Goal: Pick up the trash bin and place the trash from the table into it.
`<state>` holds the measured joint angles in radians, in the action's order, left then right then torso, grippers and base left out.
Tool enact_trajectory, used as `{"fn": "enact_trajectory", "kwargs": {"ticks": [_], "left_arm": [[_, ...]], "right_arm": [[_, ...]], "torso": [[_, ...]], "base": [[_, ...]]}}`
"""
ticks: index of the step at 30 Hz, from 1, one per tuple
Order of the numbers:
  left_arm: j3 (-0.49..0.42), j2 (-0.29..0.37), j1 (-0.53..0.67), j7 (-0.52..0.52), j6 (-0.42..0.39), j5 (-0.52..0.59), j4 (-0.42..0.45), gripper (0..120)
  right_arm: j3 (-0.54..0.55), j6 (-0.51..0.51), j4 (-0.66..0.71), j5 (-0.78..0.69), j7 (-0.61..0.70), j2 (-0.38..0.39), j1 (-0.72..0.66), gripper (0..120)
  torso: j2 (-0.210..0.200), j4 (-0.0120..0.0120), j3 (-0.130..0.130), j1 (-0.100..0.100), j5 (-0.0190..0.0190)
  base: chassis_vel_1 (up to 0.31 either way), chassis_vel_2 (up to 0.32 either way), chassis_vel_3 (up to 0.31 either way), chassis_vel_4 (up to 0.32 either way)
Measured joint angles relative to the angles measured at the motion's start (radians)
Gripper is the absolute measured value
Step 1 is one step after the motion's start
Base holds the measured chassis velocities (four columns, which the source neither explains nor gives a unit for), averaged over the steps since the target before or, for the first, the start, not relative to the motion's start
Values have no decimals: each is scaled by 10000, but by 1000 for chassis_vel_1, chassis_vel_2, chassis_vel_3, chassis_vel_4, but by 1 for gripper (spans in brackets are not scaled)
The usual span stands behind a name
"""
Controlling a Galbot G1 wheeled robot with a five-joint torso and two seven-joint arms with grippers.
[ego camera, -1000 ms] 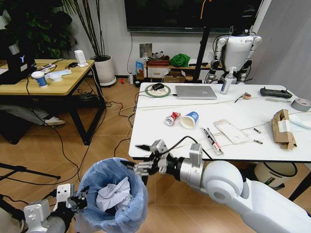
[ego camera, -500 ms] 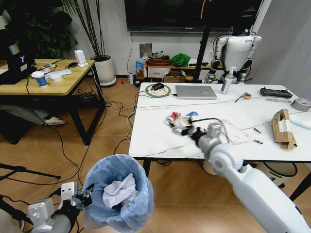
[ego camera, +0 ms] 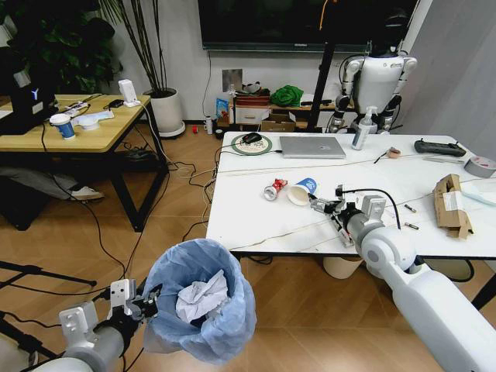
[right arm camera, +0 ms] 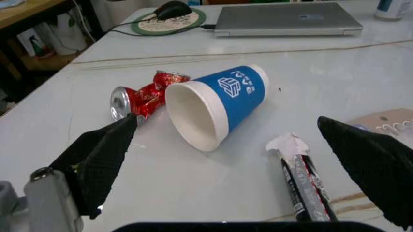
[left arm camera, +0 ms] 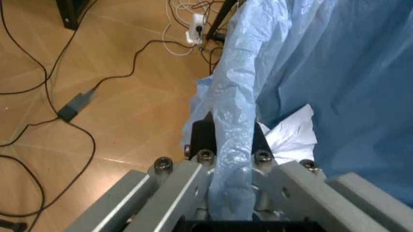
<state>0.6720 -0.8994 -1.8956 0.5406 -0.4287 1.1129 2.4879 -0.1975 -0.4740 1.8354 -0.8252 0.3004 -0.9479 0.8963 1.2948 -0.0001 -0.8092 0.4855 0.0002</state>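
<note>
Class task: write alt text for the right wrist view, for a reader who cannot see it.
A blue-and-white paper cup lies on its side on the white table, a crushed red can beside it, framed by the open right end effector. A silver laptop sits behind.

Blue-bagged trash bin (ego camera: 203, 310) holding crumpled paper (ego camera: 200, 298); tipped cup (ego camera: 303, 191), crushed can (ego camera: 274, 189) on table (ego camera: 256, 217).

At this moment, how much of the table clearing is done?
The left gripper holds the trash bin by its bag rim, with crumpled paper inside. The right gripper is open, facing the paper cup on the table. Left: cup, crushed can, packet, cardboard box.
</note>
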Motion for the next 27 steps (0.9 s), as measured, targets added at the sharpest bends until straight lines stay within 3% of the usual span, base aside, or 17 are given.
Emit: {"fn": "enact_trajectory", "kwargs": {"ticks": [5, 11, 21, 25, 27], "left_arm": [[25, -100, -102, -30, 6, -206, 111, 0], [68, -255, -162, -32, 16, -242, 118, 0], [83, -400, -191, -33, 23, -310, 120, 0], [48, -477, -184, -37, 24, -368, 126, 0], [46, -482, -185, -41, 25, -380, 127, 0]], "right_arm": [[542, 50, -745, 456, -150, -231, -624, 100], [1287, 407, -2628, 1297, -449, -742, -1748, 100], [1685, 768, -3880, 1485, -805, -1174, -2461, 99], [1779, 850, -4047, 1488, -852, -1224, -2572, 79], [1800, 854, -4049, 1489, -852, -1212, -2572, 75]], "torso": [[0, 3, 0, 0, -1], [0, 2, 0, 1, -3], [1, 2, -1, 1, -2], [2, 3, 0, 1, -3], [2, 2, 0, 1, -3]], "base": [[0, 0, 0, 0], [0, 0, 0, 0], [0, 0, 0, 0], [0, 0, 0, 0], [0, 0, 0, 0]]}}
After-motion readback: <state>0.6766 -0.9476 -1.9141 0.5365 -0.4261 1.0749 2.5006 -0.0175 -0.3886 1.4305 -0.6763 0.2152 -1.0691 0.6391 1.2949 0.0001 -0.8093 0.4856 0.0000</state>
